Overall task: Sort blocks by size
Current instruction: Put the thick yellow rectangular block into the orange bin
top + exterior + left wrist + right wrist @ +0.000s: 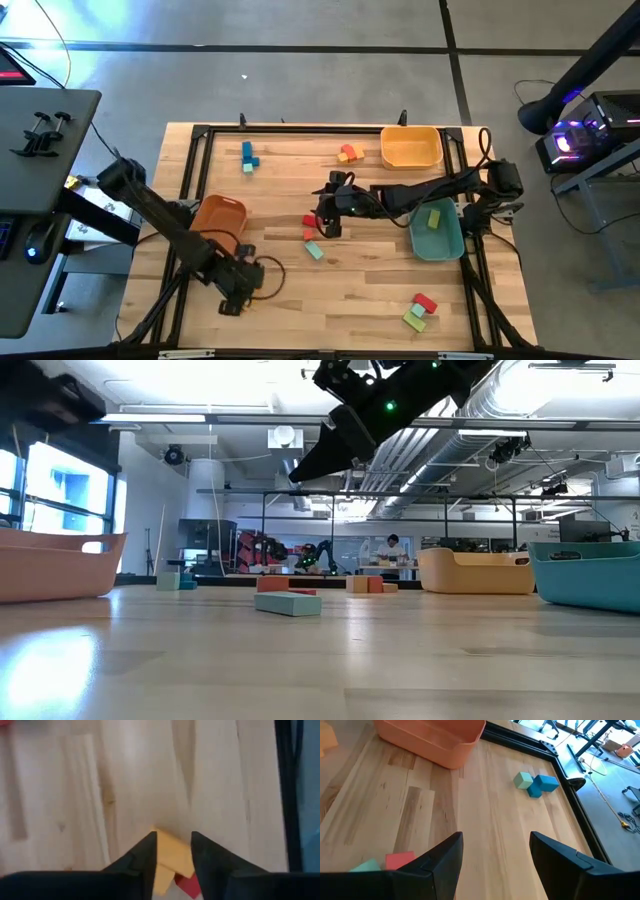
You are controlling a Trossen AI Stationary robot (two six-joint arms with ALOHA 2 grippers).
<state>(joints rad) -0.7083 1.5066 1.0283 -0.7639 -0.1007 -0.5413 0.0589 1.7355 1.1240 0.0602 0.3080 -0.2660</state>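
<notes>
My left gripper [234,291] [173,840] is near the table's front left, in front of the orange bin, and is opening above a yellow block [170,857]. A red piece [187,886] shows right behind the block. My right gripper [329,218] [495,860] is open and empty, raised above the table's middle [330,445]. Under and beside it lie a red block [310,221] [400,860] and a teal bar [314,250] [288,603]. A blue and light green pair [248,155] [536,783] lies at the far left. Orange and red blocks [348,153] lie at the far middle. My left gripper has the yellow block [167,851] below it, in view between its two fingers. One corner of the block shows past the fingertips. I cannot tell whether the block is clear of the table, or whether the red piece is held.
An orange bin [218,215] stands at the left, a yellow bin [411,147] at the far right, and a teal bin [440,240] at the right with a light green block [433,217] in it. Red and light green blocks [420,310] lie at the front right. A black frame [200,135] runs round the table.
</notes>
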